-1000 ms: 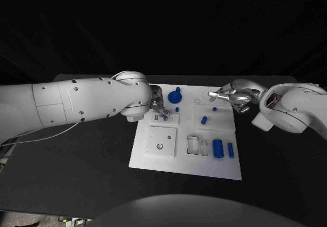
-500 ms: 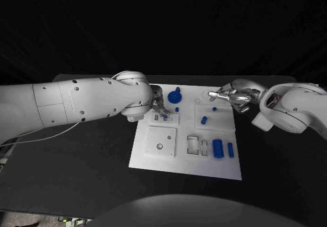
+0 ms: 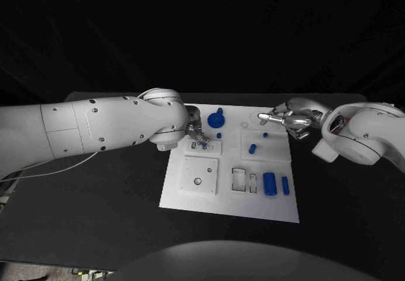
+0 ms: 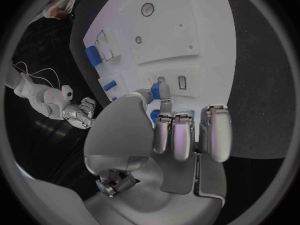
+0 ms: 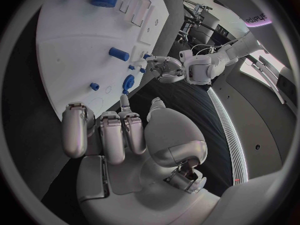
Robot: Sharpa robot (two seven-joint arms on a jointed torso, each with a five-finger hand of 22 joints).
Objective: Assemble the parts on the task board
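Pinching a small blue part (image 4: 160, 90), left hand (image 3: 196, 134) (over task board (image 3: 227, 202)).

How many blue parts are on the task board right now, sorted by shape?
Round blue disc: 1
Large blue cylinder: 1
Slim blue bar: 1
Short blue cylinder: 1
Small blue pegs: 3
Small blue part held by the left hand: 1
Total: 8
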